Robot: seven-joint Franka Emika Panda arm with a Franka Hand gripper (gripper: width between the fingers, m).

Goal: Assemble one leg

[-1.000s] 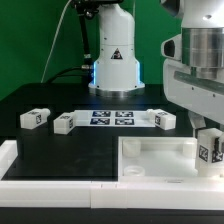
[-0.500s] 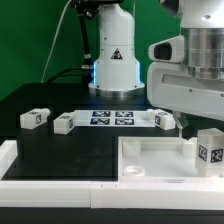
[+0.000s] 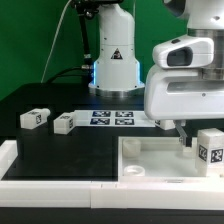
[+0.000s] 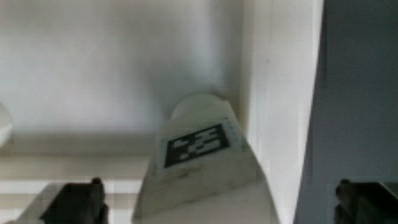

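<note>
Four small white legs with square tags show in the exterior view: one and another on the black table at the exterior view's left, one partly hidden behind my gripper at the marker board's right end, and one upright at the right end of the large white tray. My gripper hangs low over the tray's far right part, over that upright leg. In the wrist view a tagged leg lies between my two dark fingertips, and my gripper is open wide, with neither finger touching it. This is that upright leg.
The marker board lies on the table in front of the robot base. A white raised rim runs along the table's near edge. In the wrist view a white wall stands beside the leg.
My gripper has turned in place and now partly hides a leg that showed near the marker board's right end. The legs in view have not moved.
</note>
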